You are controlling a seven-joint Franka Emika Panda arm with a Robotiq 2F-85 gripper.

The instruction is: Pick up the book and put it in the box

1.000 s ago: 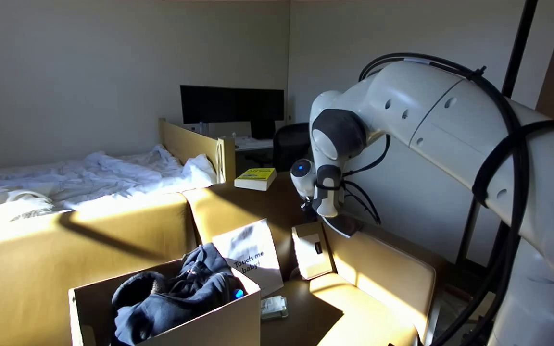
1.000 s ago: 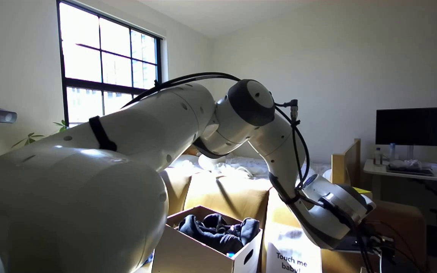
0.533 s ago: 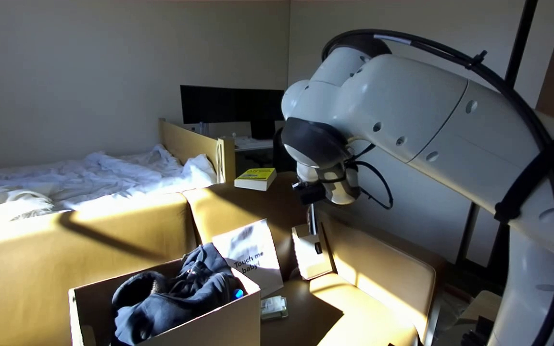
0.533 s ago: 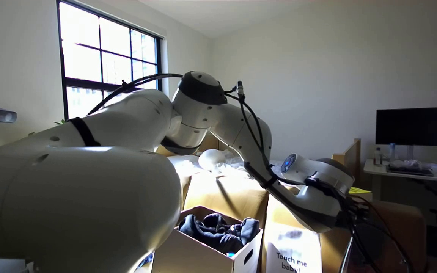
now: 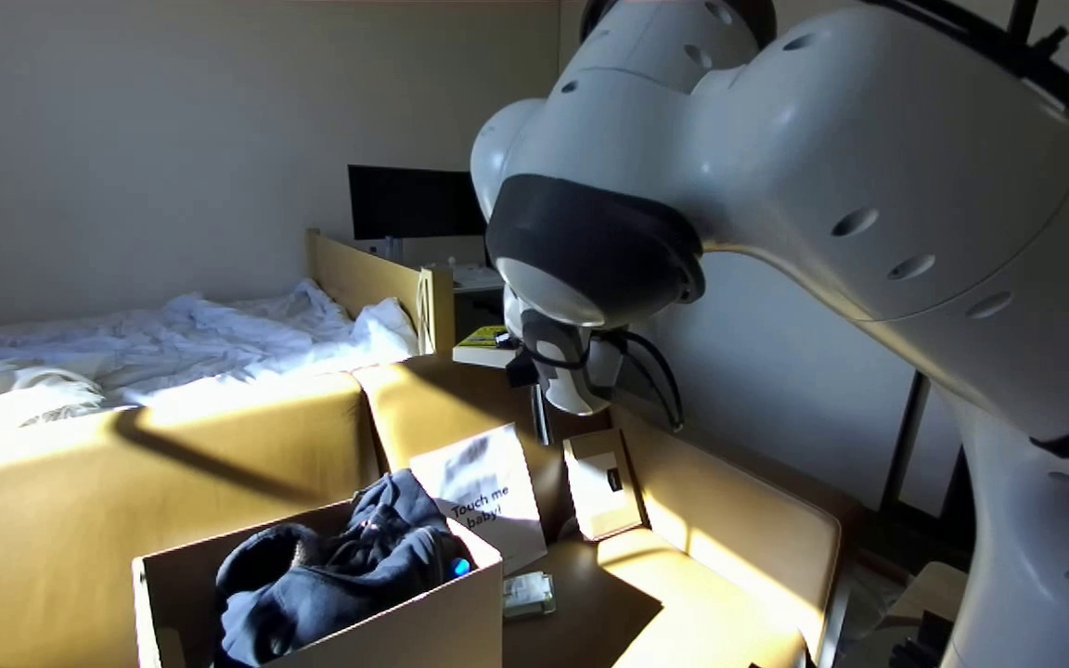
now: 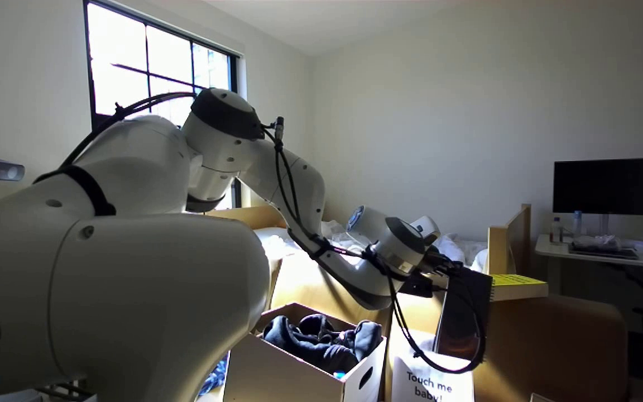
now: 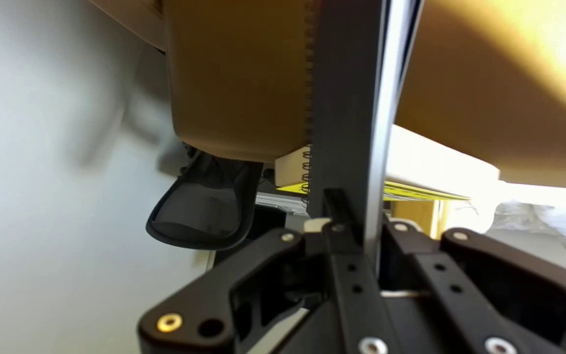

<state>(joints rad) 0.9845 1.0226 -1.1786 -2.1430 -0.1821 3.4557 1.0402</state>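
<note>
Wrist view: the gripper [image 7: 365, 225] is closed to a narrow gap, clamped on the thin, dark spiral-bound book [image 7: 343, 123], which projects beyond the fingertips. In both exterior views, the cardboard box [image 5: 432, 614], containing dark clothing [image 5: 335, 580], stands well apart from the gripper, below it and to its left. Compared with half a second earlier, gripper and book have shifted left in both exterior views; the box is unmoved.

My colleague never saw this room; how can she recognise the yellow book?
Find the tan sofa. Atop its backrest, near the bed's end board, lies a thick book. Its yellow cover distinguishes it from the dark spiral notebook in the gripper.
</note>
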